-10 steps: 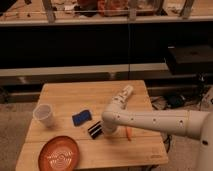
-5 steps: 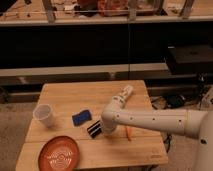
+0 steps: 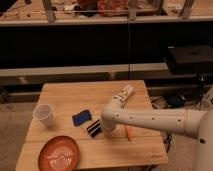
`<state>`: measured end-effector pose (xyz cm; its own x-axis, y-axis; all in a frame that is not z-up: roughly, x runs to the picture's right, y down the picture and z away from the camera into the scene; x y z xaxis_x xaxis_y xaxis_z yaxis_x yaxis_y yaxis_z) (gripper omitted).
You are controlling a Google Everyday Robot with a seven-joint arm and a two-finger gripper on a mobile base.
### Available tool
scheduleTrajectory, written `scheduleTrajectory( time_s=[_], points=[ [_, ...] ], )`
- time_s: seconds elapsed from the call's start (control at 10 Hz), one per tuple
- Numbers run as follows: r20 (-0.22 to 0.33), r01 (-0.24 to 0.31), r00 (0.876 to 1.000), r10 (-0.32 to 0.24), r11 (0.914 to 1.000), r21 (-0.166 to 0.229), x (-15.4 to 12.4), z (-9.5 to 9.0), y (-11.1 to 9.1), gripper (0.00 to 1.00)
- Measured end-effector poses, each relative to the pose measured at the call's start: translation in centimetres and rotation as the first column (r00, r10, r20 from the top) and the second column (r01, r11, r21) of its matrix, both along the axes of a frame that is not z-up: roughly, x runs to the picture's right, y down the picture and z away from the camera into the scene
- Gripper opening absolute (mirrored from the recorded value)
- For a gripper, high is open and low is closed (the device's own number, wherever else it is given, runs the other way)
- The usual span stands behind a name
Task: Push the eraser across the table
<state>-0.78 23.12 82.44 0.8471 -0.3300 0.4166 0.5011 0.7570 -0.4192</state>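
- Dark shelving (image 3: 100, 45) fills the wall behind, and in front of it stands the table (image 3: 65, 95), a light top of wooden planks.
- On that top, a little toward the front of its middle, lies the eraser (image 3: 93, 128), a small black block with two white stripes, set at a slant.
- My gripper (image 3: 102, 125) sits just at the eraser's right end, low over the wood, under the bend of my white arm (image 3: 150, 120); the arm hides the join, so I cannot say whether anything is touching.
- Just behind and left of the eraser lies a blue block (image 3: 81, 118), close to it, perhaps meeting it at one corner.
- An orange carrot (image 3: 128, 132) lies to the right of my gripper, beneath the arm, pointing toward the front edge.
- A white cup (image 3: 44, 115) stands upright near the left edge, well apart from the eraser.
- An orange plate (image 3: 59, 154) with a ringed pattern rests at the front left corner.
- A black box-like unit (image 3: 192, 57) sits off to the right beyond the table, and cables trail on the floor (image 3: 172, 97) there.
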Motion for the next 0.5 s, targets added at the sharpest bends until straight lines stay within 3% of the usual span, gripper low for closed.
scheduleTrajectory(
  time_s=[0.5],
  points=[
    [0.008, 0.001, 1.000, -0.001, 1.0000, 0.008, -0.38, 0.36, -0.35, 0.00]
  ],
)
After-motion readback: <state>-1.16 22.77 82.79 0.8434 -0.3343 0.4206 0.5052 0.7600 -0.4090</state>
